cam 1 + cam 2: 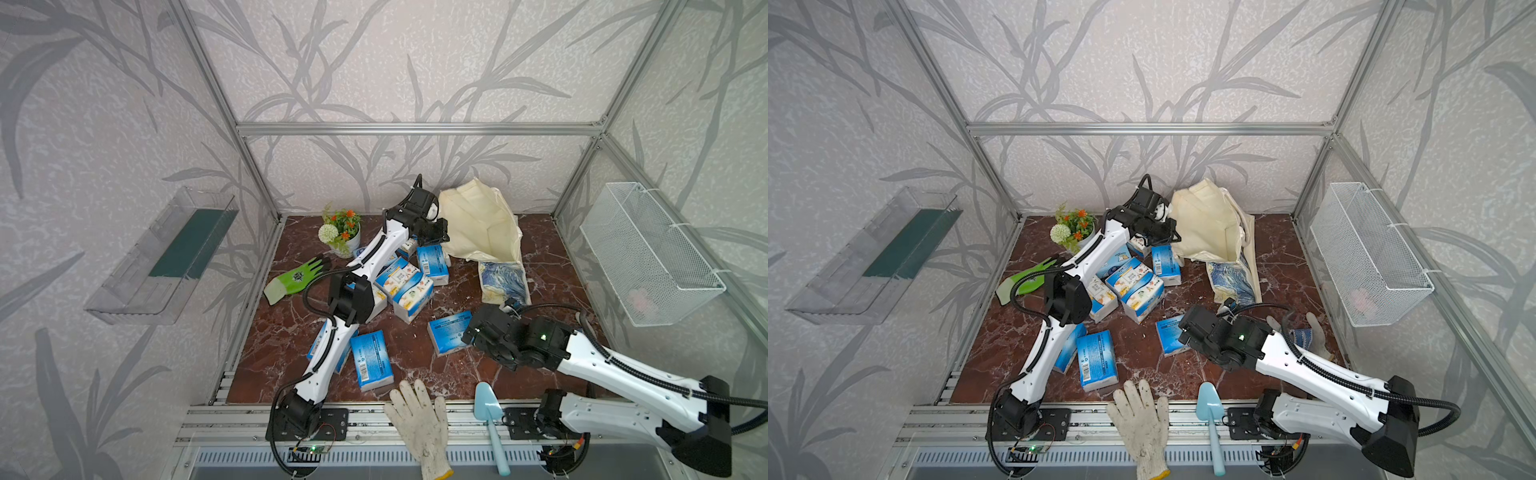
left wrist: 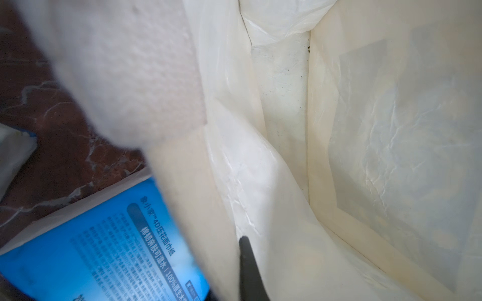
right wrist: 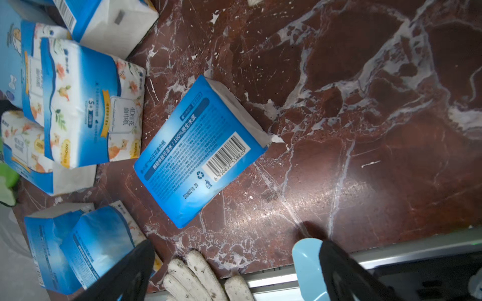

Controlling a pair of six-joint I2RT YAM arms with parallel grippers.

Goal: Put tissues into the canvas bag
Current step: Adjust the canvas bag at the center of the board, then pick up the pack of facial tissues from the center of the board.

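The left arm stretches toward 1 o'clock, and the left gripper is closed. The right arm folds back toward 10 o'clock, and the right gripper has its jaws wide apart.

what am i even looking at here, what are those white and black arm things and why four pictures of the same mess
Those are two robot arms mounted at the front of a marble table. Two pictures look down from overhead and show nearly the same view. The other two come from a small camera on each arm's wrist.

On the table or at its front edge lie blue-and-white tissue packs, a cream canvas bag, a green glove, a white glove, a blue trowel and a flower pot.

The left tool is shut and seems to pinch the bag's rim, propping its mouth open. Its wrist camera looks inside the bag, where no packs show. The right tool is open and empty, hovering over a single pack.
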